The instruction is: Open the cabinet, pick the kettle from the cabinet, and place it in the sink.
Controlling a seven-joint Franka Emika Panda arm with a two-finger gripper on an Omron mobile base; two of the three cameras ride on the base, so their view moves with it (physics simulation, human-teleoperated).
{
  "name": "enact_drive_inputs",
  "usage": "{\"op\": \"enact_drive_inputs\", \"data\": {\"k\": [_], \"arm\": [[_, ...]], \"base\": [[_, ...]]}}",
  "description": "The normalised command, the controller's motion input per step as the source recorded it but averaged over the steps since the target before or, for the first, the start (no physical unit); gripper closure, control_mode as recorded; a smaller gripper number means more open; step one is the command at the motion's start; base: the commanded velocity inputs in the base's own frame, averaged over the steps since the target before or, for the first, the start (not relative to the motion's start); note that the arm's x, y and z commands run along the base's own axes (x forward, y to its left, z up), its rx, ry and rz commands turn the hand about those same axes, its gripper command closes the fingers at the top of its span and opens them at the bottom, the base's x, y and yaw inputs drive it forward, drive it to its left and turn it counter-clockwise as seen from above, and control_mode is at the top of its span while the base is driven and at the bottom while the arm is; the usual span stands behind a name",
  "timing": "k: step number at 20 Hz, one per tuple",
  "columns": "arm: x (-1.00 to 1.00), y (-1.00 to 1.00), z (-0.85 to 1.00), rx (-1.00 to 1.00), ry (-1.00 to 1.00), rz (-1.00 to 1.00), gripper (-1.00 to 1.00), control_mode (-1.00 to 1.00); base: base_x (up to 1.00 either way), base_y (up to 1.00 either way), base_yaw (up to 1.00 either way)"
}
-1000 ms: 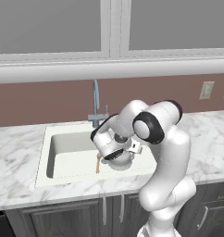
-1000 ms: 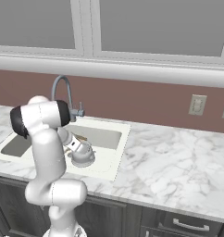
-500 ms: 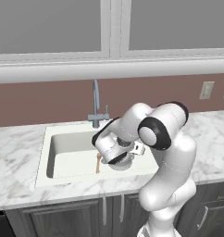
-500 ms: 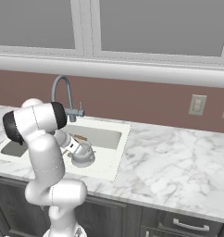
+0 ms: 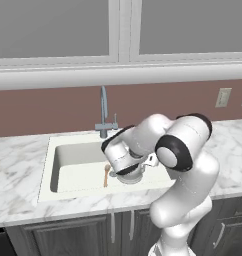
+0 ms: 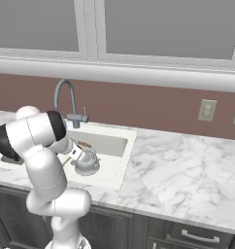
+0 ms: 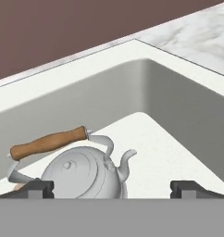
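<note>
Where marble counter point(image 6: 187, 170) spreads, sink point(image 6: 120, 165) sits inset.

White-silver kettle point(image 7: 84, 178) is gleaming between the dark finger tips of the pincer point(image 7: 111, 189), its handle bar showing warm brown wood just above. Around the pincer the sink point(image 7: 178, 115) is glowing off-white, and beyond it the counter point(image 6: 187, 175) is showing white marble with grey veining. Behind the pincer, the slim faucet point(image 5: 104, 112) is shining silver against a dusky reddish-brown wall point(image 5: 53, 110).
</note>
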Motion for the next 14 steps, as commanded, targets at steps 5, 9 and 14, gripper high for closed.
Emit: {"op": "enact_drive_inputs", "data": {"k": [5,9,14], "arm": [[-0.11,-0.04,0.38,0.00,0.07,0.02,-1.00,-1.00],[-0.10,-0.04,0.40,0.00,0.03,0.07,-1.00,-1.00],[-0.08,-0.05,0.42,0.00,0.00,0.13,-1.00,-1.00]], "base": [[0.00,0.00,0.00],[0.00,0.00,0.00],[0.00,0.00,0.00]]}}
